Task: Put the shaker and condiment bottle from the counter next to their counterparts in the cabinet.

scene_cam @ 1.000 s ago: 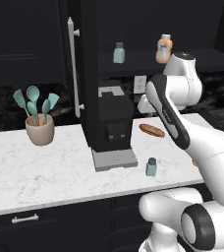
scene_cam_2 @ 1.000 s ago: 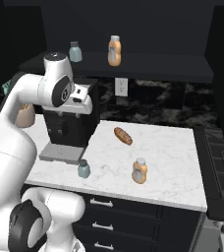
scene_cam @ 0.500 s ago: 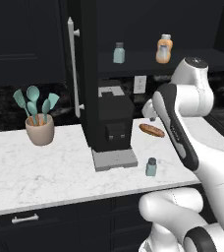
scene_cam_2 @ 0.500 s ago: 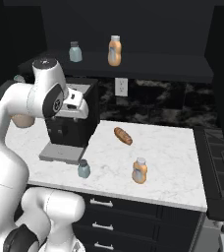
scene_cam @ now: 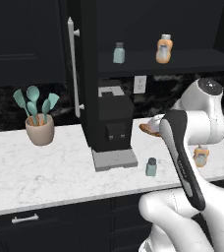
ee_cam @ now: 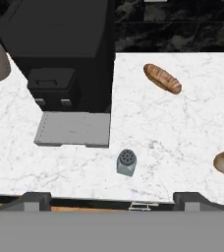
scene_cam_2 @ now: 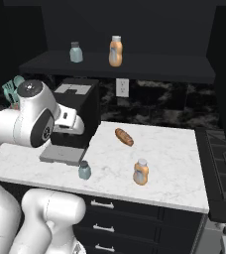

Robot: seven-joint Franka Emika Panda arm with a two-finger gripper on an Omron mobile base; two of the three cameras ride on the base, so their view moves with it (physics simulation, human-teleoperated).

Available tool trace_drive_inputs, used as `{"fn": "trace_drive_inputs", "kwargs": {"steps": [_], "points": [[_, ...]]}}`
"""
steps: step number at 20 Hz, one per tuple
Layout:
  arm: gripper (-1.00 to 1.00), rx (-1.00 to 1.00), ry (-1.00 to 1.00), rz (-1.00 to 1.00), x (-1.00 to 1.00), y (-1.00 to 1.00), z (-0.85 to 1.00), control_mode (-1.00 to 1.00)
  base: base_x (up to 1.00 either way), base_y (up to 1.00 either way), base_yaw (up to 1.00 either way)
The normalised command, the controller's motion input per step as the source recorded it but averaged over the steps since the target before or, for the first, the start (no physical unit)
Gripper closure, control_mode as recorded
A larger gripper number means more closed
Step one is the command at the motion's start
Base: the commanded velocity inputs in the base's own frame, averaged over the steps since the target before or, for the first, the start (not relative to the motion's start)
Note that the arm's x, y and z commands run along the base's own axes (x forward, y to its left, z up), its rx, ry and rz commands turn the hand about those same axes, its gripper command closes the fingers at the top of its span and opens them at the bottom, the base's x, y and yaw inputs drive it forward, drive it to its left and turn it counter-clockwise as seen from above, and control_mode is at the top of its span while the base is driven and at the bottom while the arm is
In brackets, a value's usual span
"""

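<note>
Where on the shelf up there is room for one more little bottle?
The shelf has bare room to the right of the orange bottle, right out to its end. There is also a small gap between that bottle and the pale shaker. Down on the counter, the crowded spot is by the coffee machine, where the small shaker stands.

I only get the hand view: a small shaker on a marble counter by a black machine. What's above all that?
Observer: A dark shelf holds a pale teal shaker and an orange bottle, standing apart.
Visitor: What's the orange blob at my right edge?
Observer: A second orange bottle, upright on the counter.
Visitor: And the brown pot at my left?
Observer: The pot holds teal utensils.
</note>
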Motion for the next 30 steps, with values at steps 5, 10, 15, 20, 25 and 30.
{"fn": "trace_drive_inputs", "kwargs": {"steps": [5,10,15,20,25,30], "points": [[-1.0,0.0,0.0,-0.1,-0.27,0.0,-0.2,-1.0,0.0,0.0,0.0],[-1.0,0.0,0.0,-0.1,-0.12,0.0,-0.12,-1.0,0.0,0.0,0.0],[-1.0,0.0,0.0,-0.09,-0.08,0.0,-0.09,-1.0,0.0,0.0,0.0],[-1.0,0.03,0.0,-0.07,-0.15,-0.01,-0.07,-1.0,0.0,0.0,0.0],[-1.0,0.08,0.0,-0.04,-0.08,0.0,-0.02,-1.0,0.0,0.0,0.0],[-1.0,0.05,0.01,-0.03,0.0,0.0,-0.14,-1.0,0.0,0.0,0.0]]}}
